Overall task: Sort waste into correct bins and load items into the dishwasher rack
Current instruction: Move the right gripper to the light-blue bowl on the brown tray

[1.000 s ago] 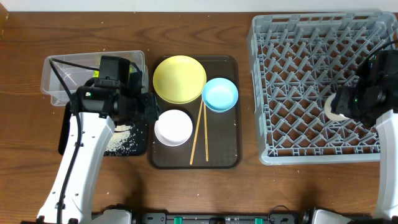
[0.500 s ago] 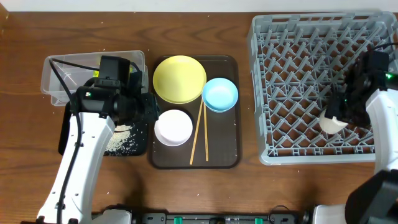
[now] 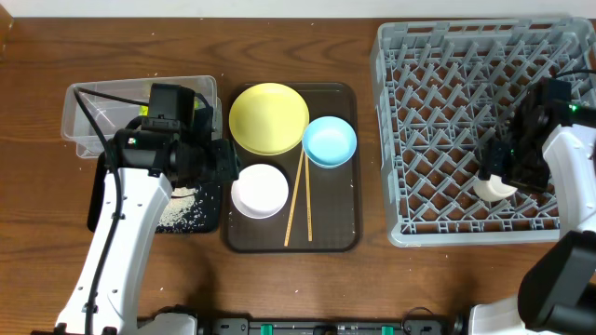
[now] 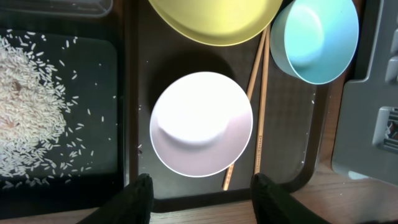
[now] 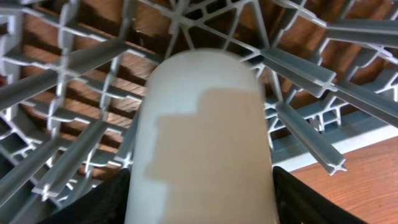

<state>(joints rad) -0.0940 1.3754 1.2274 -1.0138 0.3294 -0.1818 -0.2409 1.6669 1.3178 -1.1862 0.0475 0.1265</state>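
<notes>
Work surface: brown wooden table point(image 3: 372, 279), dark grain running along its length, slight sheen. Pale strip point(image 3: 279, 7) borders the far edge in the overhead view; wall or floor, cannot tell. Lighting even, shadows soft.

You have no text, number, brand or sign that can be read in any of the 3 views. The nearest thing to a label is a plain tan patch on the side of the small white cup point(image 5: 199, 143), seen from the right wrist, and you can make out no lettering on it.
</notes>
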